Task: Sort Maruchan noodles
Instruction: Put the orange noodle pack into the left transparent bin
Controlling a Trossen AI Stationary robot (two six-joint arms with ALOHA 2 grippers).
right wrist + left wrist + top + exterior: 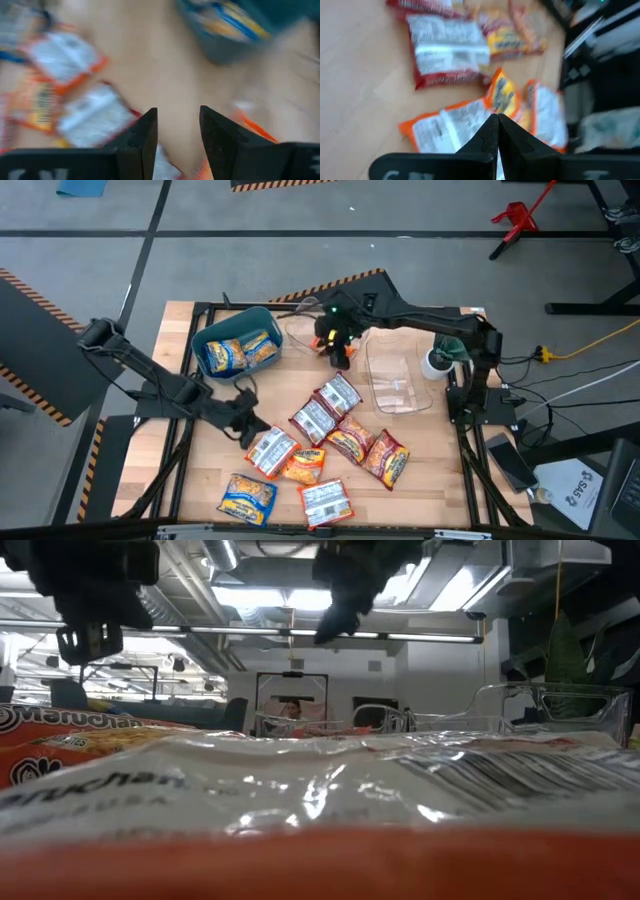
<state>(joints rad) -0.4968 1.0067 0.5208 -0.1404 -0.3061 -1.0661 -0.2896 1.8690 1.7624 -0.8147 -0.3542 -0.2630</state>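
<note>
The right end effector (337, 352) hangs at the far middle of the worktop (440, 470), between the teal bin (236, 342) and the clear container (396, 378), fingers narrowly parted, holding an orange packet. The left end effector (248, 423) is pinched together beside the noodle packets (325, 442) scattered near-centre.

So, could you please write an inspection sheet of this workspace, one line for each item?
Surface: light wooden table, black frame.
Job's things: flat crinkly noodle packets loose at table centre; blue-yellow packets inside teal plastic bin.
Clutter: clear plastic container; white cup.
Pincers: left pincer shut, empty, over the loose packets; right pincer partly open, holding an orange packet, between bin and container.
Cables: yellow cable on floor at right.
Surroundings: grey floor, red stand.
</note>
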